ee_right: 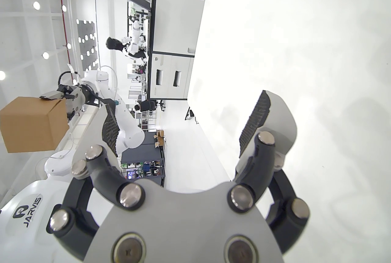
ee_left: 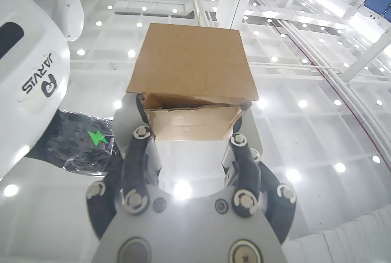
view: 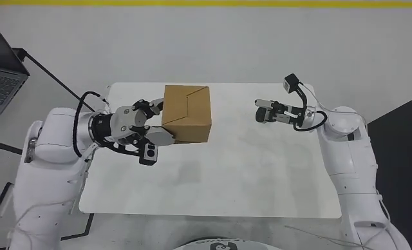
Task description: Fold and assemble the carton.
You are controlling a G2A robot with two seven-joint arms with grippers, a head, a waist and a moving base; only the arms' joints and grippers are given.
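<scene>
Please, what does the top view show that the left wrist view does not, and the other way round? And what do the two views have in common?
Top view, not left wrist view: the white rectangular table and the right gripper, open above it.
Left wrist view, not top view: round ceiling lamps, and the ragged, dented edge of the brown cardboard carton nearest the fingers.
Both: that carton, clamped in the left gripper.

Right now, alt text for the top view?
The left gripper grips a brown carton by one side over the white table, its upper flaps folded shut. The right gripper hangs open and empty, apart from the carton.
</scene>
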